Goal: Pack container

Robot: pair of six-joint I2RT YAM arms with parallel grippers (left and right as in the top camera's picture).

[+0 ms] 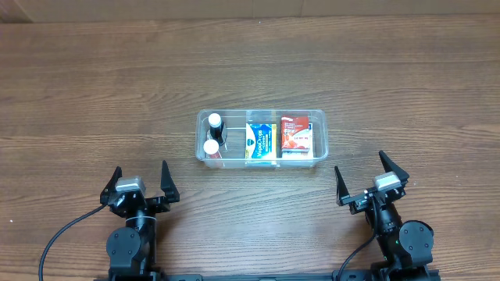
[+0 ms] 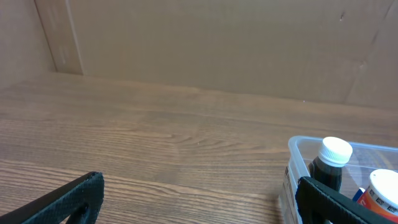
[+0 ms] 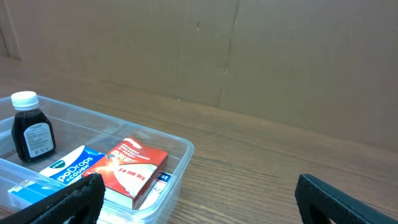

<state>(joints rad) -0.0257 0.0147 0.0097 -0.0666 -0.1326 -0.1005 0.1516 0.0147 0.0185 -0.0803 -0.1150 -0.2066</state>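
Observation:
The clear plastic container point(image 1: 320, 136) sits at the middle of the wooden table. Inside it stand a dark bottle and a red bottle with white caps point(image 1: 214, 123) at its left end, a blue and white box point(image 1: 262, 140) in the middle and a red box point(image 1: 294, 133) at its right end. My left gripper point(image 1: 141, 181) is open and empty, near the table's front edge, left of the container. My right gripper point(image 1: 369, 177) is open and empty, front right of the container. The left wrist view shows the container's corner point(image 2: 297, 149) with a bottle point(image 2: 328, 165). The right wrist view shows the container's rim point(image 3: 186, 149), red box point(image 3: 134, 165) and a bottle point(image 3: 32, 134).
A brown cardboard wall point(image 2: 217, 43) stands behind the table. Bare wood point(image 1: 94, 86) lies all round the container.

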